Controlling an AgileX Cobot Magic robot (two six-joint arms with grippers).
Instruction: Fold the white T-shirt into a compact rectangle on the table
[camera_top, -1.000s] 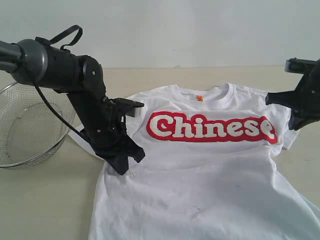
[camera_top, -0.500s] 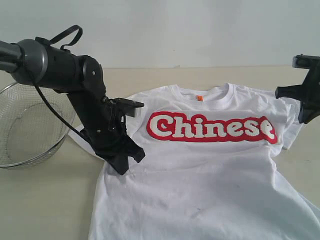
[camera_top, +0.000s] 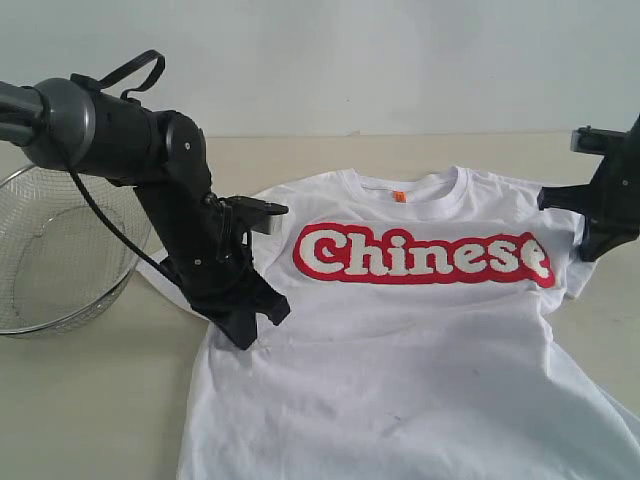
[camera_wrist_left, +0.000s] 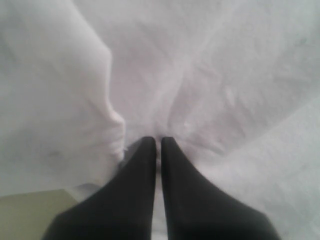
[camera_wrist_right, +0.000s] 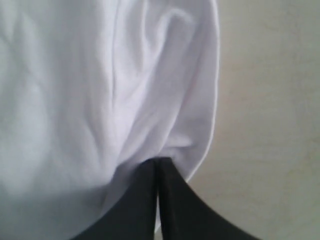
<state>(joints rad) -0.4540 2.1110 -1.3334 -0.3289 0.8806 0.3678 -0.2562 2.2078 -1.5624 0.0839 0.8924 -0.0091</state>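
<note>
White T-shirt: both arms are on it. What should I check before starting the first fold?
1. Left gripper shut on the white T-shirt: ok, creases run into the closed tips.
2. Right gripper shut on the shirt's edge: ok.
3. Shirt spread flat, print up: not quite, the print is up but the sleeve at the right gripper is bunched.
4. Wire-mesh basket apart from the shirt: cannot tell, the left arm hides the gap.
5. Bottom hem lying straight: cannot tell, it is cut off in the exterior view.
6. Bare table beside the shirt: ok.
</note>
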